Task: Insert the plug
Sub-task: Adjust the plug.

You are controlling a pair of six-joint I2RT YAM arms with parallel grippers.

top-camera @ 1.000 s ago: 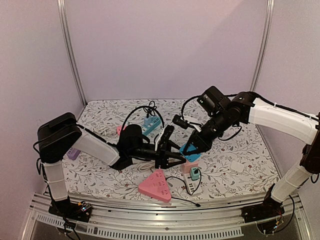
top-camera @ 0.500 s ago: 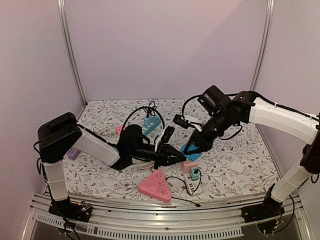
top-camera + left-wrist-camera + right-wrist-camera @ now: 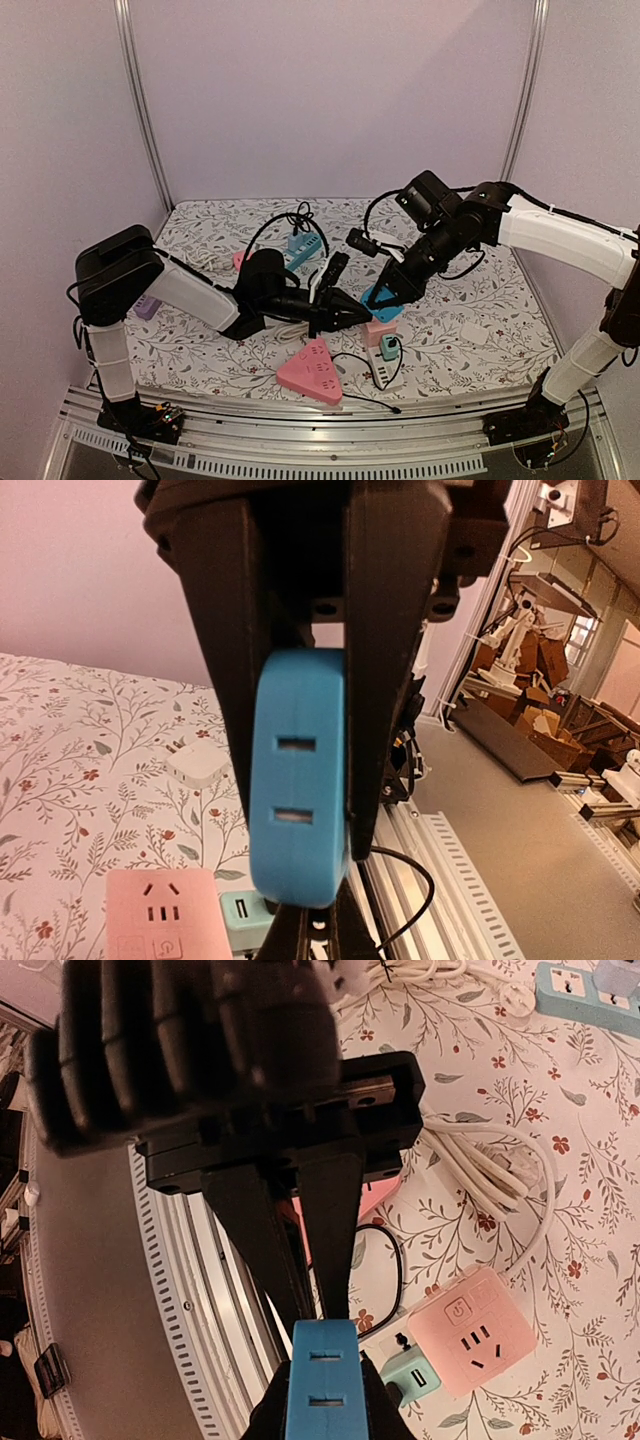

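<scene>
Now left jaws together, formerly apart; right jaws fast on blue block (image 3: 297, 780).

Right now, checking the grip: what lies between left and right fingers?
The blue two-slot block, left fingers at its far end, right fingers flanking it; see right wrist view.

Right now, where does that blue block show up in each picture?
Top external: blue block mid-table, just above the pink cube.
Left wrist: blue block centre, narrow and upright.
Right wrist: blue block bottom edge, middle.
Shared landmark: pink socket cube.
</scene>
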